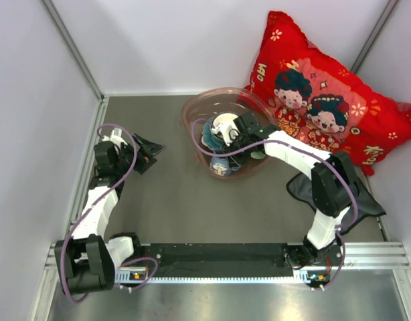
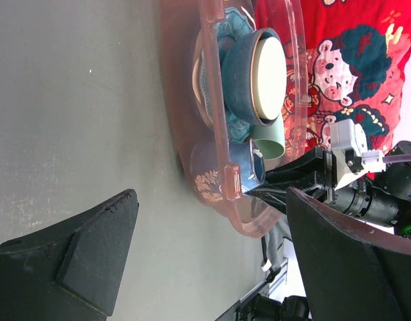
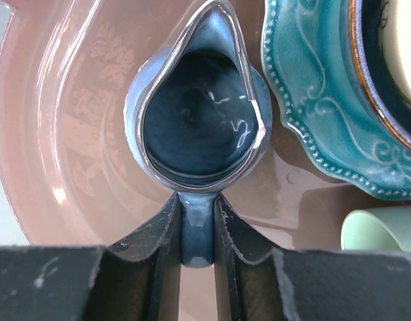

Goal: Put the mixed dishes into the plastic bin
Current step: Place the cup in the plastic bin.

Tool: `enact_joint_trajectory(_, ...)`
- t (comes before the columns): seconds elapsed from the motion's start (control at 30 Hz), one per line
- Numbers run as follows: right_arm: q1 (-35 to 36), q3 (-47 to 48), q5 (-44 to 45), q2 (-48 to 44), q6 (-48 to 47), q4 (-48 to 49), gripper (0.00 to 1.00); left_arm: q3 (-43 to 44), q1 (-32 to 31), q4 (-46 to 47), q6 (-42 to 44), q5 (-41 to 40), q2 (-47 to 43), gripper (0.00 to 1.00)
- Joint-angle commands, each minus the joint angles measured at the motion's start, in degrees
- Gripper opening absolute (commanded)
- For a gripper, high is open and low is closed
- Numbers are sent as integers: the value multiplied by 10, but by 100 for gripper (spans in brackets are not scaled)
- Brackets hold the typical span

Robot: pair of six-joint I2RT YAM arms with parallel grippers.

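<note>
Pinching small blue mug (image 3: 199, 120) handle in right gripper (image 3: 197, 247), left gripper (image 1: 148, 150) spread; risking chip against teal scalloped plate (image 3: 312, 114) at 2 o'clock if released tilted.

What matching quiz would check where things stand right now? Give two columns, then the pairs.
1 small blue mug
2 left gripper
3 red pillow
4 cream-white bowl

A open, away from the plastic bin
B nested in the blue bowl
C handle pinched by the right gripper
D outside the bin, back right corner

Pairs: 1-C, 2-A, 3-D, 4-B
</note>
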Motion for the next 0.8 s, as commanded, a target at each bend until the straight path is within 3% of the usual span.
enact_joint_trajectory(0.0,3,12,-8,9,3,35,9,7,0,21,5,1,-7,95)
enact_joint_trajectory(0.23,3,15,-8,12,8,40,35,4,0,22,3,-1,-7,95)
enact_joint_trajectory(0.67,3,26,14,-43,25,52,45,2,0,22,5,-4,-10,96)
enact_joint_trajectory(0.77,3,33,32,-77,30,51,51,3,0,20,7,-10,-10,97)
